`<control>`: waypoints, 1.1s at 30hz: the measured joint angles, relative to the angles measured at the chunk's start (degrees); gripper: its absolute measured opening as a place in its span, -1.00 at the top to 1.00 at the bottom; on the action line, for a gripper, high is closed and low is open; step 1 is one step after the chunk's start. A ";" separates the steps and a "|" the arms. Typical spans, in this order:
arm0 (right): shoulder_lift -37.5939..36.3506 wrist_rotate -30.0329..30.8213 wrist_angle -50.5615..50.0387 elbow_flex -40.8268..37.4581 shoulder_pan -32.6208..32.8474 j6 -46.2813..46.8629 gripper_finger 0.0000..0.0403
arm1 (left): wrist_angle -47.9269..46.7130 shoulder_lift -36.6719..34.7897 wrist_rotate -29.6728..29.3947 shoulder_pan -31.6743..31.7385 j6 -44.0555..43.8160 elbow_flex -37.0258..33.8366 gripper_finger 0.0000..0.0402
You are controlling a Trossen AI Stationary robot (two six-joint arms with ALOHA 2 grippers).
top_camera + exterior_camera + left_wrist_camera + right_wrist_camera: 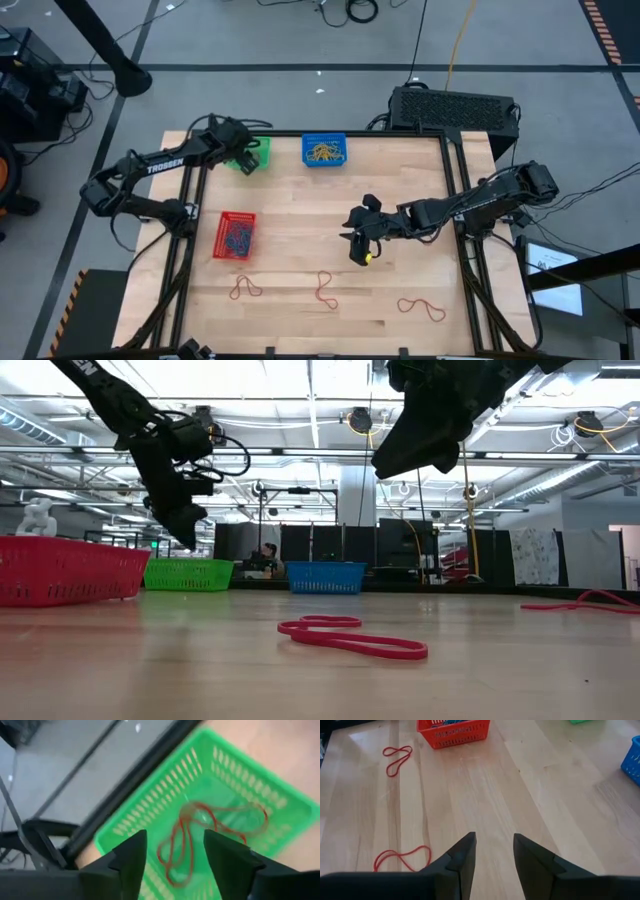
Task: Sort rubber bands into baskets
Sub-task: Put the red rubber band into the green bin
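Note:
My left gripper point(245, 155) hangs open over the green basket point(262, 152) at the table's far left. In the left wrist view its fingers point(135, 857) stand apart above the basket point(235, 775), where red rubber bands point(210, 820) lie on the bottom. My right gripper point(360, 240) is open and empty above the table's middle; it also shows in the right wrist view point(494, 852). Three red bands lie on the wood near the front edge: left point(245, 290), middle point(323, 290) and right point(420, 308). The blue basket point(324, 150) holds yellow bands. The red basket point(235, 236) holds dark bands.
A black box point(450, 108) stands beyond the table's far right corner. Black frame rails run along the table's left side point(185, 230) and right side point(462, 230). Bare wood lies between the baskets and the loose bands. In the low view one red band point(350, 638) lies close by.

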 joint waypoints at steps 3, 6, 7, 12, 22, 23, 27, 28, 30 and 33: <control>0.00 0.00 -0.11 0.00 0.00 0.07 0.39 | -5.10 -0.02 0.44 -1.07 -1.44 2.02 -0.09; 0.00 0.00 -0.11 0.00 0.00 0.06 0.39 | -9.23 -0.51 6.64 -2.69 -2.38 4.08 -0.10; 0.00 0.00 -0.11 0.00 0.00 0.02 0.39 | -9.61 -0.77 10.23 -3.44 -2.71 4.69 -0.10; 0.00 0.00 -0.11 -0.02 0.00 -0.04 0.39 | -5.61 -1.89 33.09 -9.67 -2.98 5.43 -0.10; 0.00 -0.02 -0.11 -0.04 0.00 1.33 0.39 | 9.52 1.92 37.17 -38.87 -3.70 4.15 -0.10; 0.00 -0.02 -0.10 -0.04 0.00 1.33 0.39 | 12.01 2.89 35.72 -41.87 -3.23 3.82 -0.10; 0.00 -0.02 -0.09 -0.04 0.00 1.57 0.39 | 22.33 8.76 30.31 -52.06 -2.13 3.50 -0.10; 0.00 -0.02 -0.07 -0.04 0.00 1.84 0.39 | 24.88 10.60 30.02 -54.05 -1.35 3.50 -0.10; 0.00 -0.02 -0.11 -0.04 0.00 2.68 0.39 | 29.58 14.26 29.46 -57.43 0.27 3.50 -0.10; 0.00 -0.04 -0.09 -0.04 0.00 3.48 0.39 | 36.92 20.01 29.31 -61.03 2.43 3.48 -0.10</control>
